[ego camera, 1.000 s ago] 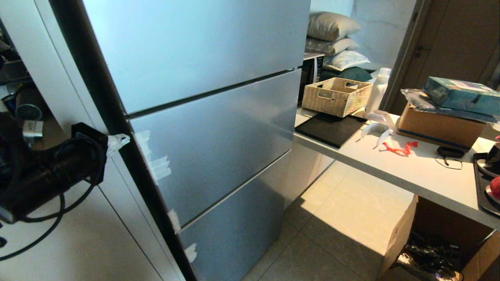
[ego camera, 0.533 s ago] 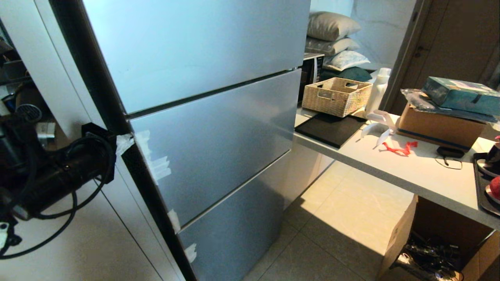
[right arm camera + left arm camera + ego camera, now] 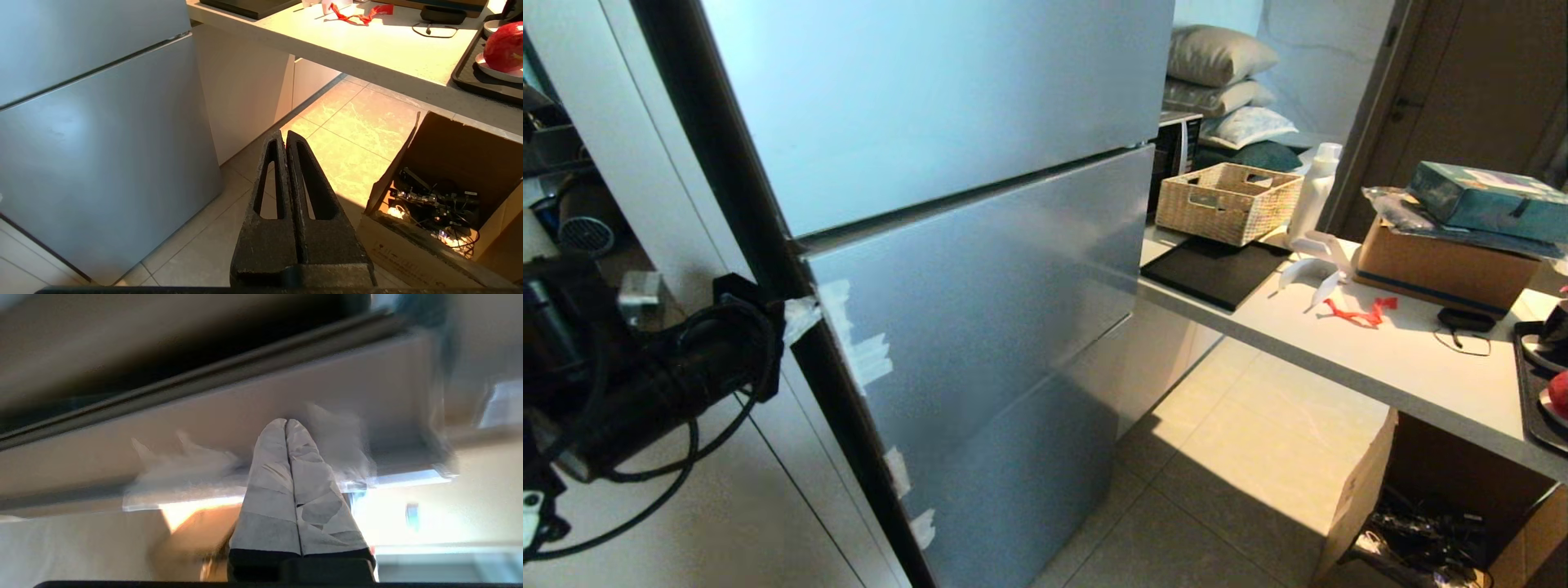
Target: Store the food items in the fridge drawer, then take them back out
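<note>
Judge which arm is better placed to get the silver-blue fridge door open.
Left. The left gripper, white-wrapped fingers together, is tucked at the left edge of the silver-blue fridge's middle door, which already stands slightly ajar. The right gripper, shut, hangs low over the floor tiles, clear of the fridge.

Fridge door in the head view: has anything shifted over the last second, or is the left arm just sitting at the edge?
The middle fridge door has swung out at its left edge, its gap under the top door wider. The left gripper, fingers together, has moved rightward with that edge, prying it. The right gripper stayed shut and parked above the floor. The basket and counter are unchanged.
</note>
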